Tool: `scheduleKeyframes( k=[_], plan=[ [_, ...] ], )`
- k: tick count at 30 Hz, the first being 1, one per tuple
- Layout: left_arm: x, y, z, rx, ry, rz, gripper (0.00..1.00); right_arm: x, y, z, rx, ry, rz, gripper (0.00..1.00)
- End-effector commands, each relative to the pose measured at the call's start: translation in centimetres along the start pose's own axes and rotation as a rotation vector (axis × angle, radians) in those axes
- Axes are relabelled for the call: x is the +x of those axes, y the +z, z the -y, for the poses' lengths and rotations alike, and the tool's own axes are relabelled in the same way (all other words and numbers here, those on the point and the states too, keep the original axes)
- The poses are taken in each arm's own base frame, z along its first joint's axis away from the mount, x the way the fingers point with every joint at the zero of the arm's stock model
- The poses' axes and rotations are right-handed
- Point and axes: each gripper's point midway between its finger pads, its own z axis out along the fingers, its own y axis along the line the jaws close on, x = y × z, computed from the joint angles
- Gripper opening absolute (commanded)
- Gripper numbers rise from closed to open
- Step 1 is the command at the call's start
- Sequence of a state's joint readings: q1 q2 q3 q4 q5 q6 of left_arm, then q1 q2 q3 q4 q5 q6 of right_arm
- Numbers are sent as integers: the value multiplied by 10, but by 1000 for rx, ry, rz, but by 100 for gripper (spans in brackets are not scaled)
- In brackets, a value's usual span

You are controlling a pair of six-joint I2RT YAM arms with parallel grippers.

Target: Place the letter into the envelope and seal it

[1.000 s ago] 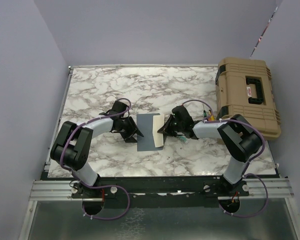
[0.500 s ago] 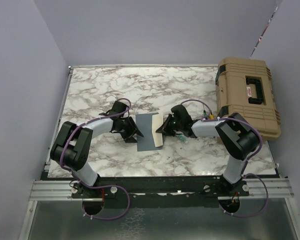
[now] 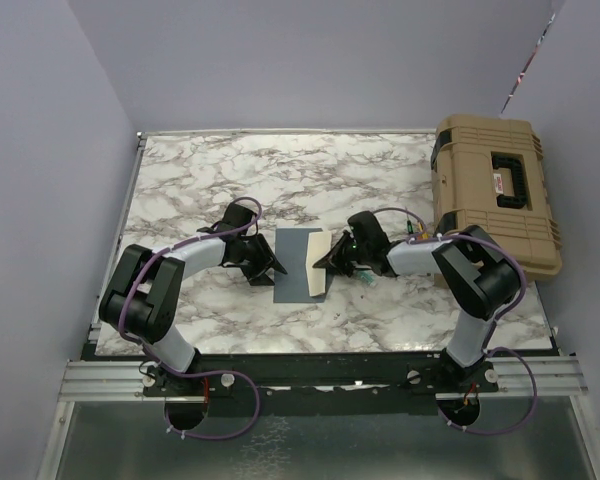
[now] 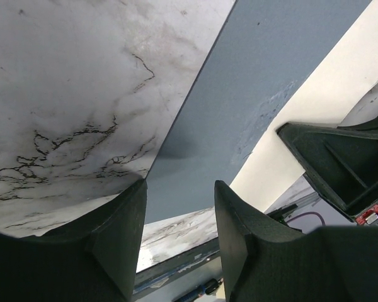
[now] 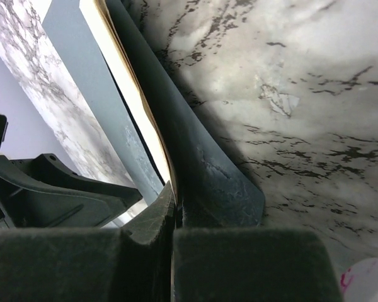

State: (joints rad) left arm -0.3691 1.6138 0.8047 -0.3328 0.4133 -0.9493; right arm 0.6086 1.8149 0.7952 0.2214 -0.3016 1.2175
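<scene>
Right gripper (image 5: 174,200) is clamped tight, both fingers pressed together with no gap. What's pinched in there is the long edge of the letter (image 3: 317,282), a tan parchment-coloured paper sheet. In the right wrist view that pale edge runs straight down into the seam between the fingers. A darker slate strip of paper lies right against it on the outer side. I honestly can't tell if that bit is caught in the pinch too or just resting beside it.

The letter sits along the right-hand long side of the envelope (image 3: 294,265), a flat slate blue-grey paper rectangle. Only a narrow tan band shows next to the blue-grey from above, and the two touch along their whole length. How far the sheet goes inside I can't make out.

On the other side, the left gripper (image 4: 179,190) is down low at the envelope's left edge with its fingers apart and nothing between them. That left edge runs up between them in the wrist view.

All of this is about midway between the left and right edges of the white marble-patterned table (image 3: 210,180), a bit closer to the near edge. Well off from it, a tan hard plastic case (image 3: 480,215) with a black handle sits at the far right corner.
</scene>
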Motion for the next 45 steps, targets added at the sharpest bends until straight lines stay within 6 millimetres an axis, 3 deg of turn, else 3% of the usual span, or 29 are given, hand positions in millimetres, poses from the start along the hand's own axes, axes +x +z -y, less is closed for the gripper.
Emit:
scheduleKeyframes(
  k=[1, 19, 33, 45],
  plan=[
    [-8, 5, -9, -42, 7, 60, 49, 17, 0, 26, 64, 94, -74, 0],
    [-18, 8, -17, -86, 48, 116, 45, 21, -5, 31, 36, 176, -107, 0],
    [-17, 8, -10, -60, 78, 136, 44, 26, 7, 29, 11, 194, -169, 0],
    [-30, 4, 2, -46, 134, 184, 44, 24, 8, 31, -1, 142, -204, 0]
  ],
)
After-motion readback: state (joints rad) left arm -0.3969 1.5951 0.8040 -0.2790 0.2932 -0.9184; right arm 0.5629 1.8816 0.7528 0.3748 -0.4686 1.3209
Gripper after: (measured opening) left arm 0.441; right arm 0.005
